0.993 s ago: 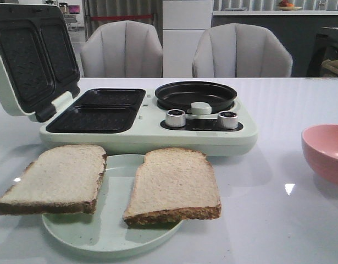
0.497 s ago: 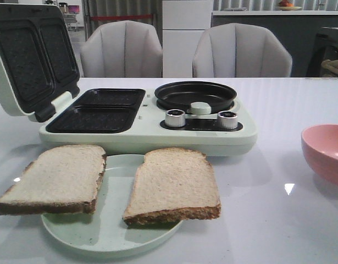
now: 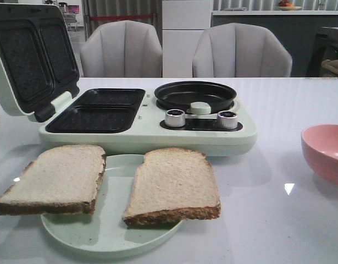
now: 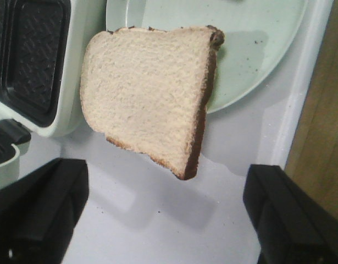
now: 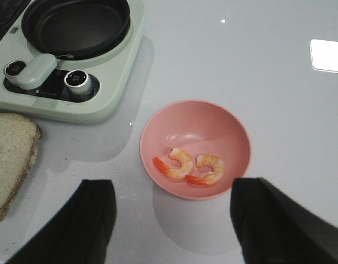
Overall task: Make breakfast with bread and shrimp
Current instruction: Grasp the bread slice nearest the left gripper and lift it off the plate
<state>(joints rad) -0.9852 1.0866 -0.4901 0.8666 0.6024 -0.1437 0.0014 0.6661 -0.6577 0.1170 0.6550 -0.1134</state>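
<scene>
Two square bread slices, pale porous crumb w/ brown crust, flat on round pale-green plate: left slice overhangs rim, right slice w/ long axis toward sandwich maker. Two curled orange-white shrimp inside smooth pink bowl, side by side. Left gripper wide, holds nothing, above left slice; right gripper wide above bowl.

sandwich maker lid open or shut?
Open. The lid stands tilted back at the left, both grill wells exposed and empty; bread on the plate.
</scene>
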